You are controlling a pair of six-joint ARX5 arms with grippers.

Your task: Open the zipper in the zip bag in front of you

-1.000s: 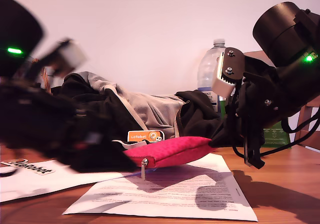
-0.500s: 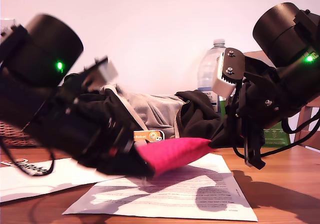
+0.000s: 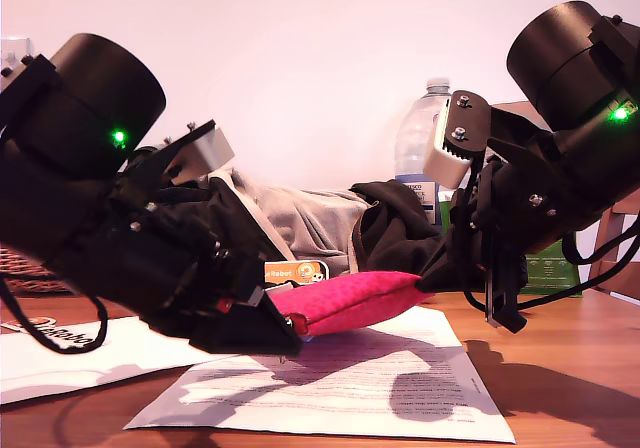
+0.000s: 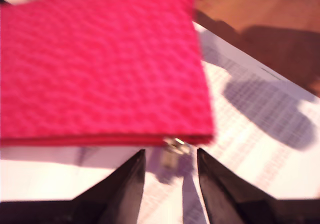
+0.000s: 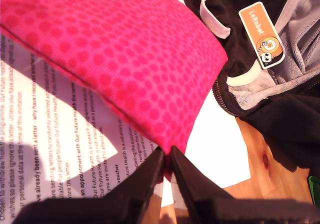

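1. In the air above printed paper sheets point(image 3: 330, 393) on the table point(image 3: 570, 368), the zip bag point(image 3: 350, 301) is held at one corner, with its zipper point(image 4: 100, 140) shut along the long edge.
2. Pull tab point(image 4: 175, 146): silver, hanging free just ahead of the first pincer's tips.
3. My first pincer point(image 4: 170, 174): jaws apart, empty. A second ago this arm was a blur at the exterior view's left; it has since closed in until the tab sits between its fingers, ready for grasping.
4. My second pincer point(image 5: 167, 159): clamped on the bag's corner, unchanged, anchoring it for the pull.
5. Beyond: dark clothing pile point(image 3: 300, 218), orange label point(image 3: 297, 272), water bottle point(image 3: 418, 153).
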